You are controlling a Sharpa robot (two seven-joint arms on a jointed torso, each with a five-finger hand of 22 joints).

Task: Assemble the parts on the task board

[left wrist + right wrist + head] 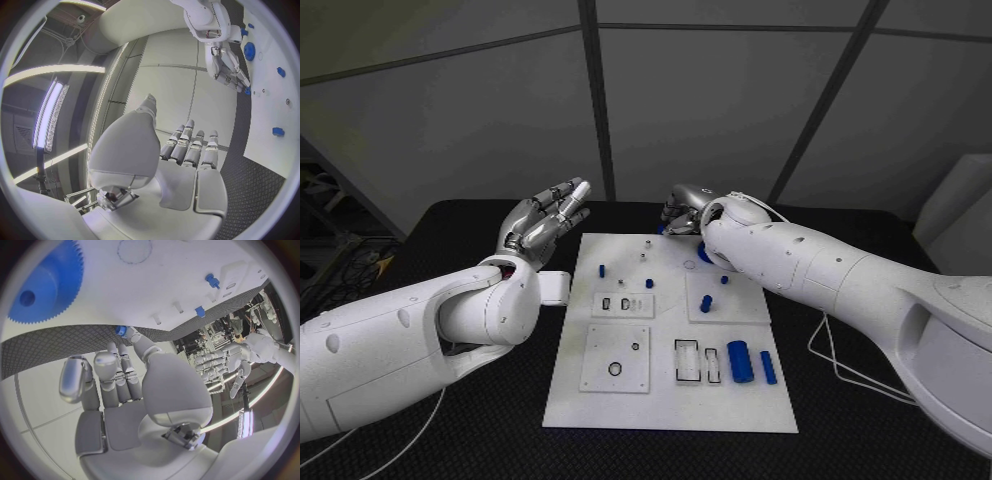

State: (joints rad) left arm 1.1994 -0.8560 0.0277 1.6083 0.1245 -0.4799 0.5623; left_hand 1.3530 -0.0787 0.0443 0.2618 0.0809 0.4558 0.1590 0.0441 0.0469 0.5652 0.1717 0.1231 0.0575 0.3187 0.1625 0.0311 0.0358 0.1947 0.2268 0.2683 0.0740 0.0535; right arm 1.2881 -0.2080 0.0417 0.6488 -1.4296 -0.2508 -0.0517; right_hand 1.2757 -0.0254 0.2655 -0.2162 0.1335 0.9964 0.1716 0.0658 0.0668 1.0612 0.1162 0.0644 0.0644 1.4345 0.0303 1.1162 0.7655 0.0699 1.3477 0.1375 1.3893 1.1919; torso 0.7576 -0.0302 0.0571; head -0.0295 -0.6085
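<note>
The white task board [668, 400] lies in the middle of the black table. My right hand [687, 210] hangs over the board's far edge, its thumb and a finger still open at a small blue part [120, 330]. A blue gear [44, 290] lies on the board right behind that hand, half hidden by my right arm in the head view. A thick blue cylinder [740, 361] and a slim blue pin [767, 366] lie near the board's front right. A small blue peg [707, 303] stands further back. My left hand [545, 220] is raised left of the board's far corner, fingers straight, holding nothing.
The small white block [554, 288] by the board's left edge is part of my left wrist. A thin cable [834, 360] runs over the table on the right. Grey wall panels stand close behind the table's far edge.
</note>
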